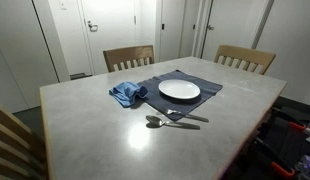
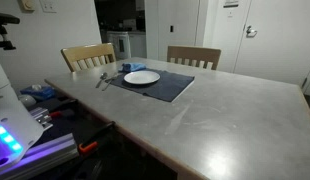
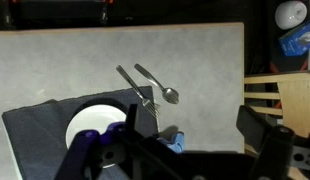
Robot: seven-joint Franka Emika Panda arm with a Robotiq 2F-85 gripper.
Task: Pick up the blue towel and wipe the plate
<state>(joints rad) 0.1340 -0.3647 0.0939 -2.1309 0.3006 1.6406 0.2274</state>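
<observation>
Pincer (image 3: 195, 128) spread wide, empty; blue towel (image 3: 173, 141) mostly hidden behind it; plate (image 3: 90, 124) partly covered.

Pale grey worktop (image 1: 95, 135) with a glare patch near its front edge. Directly on it are a dark placemat (image 1: 209, 93) toward the far side, and a spoon (image 1: 155, 122) just off the mat's near edge, with a fork beside it lying partly on the mat. A crumpled blue towel (image 1: 127, 94) sits at the mat's corner; can't tell how far it overlaps.
</observation>
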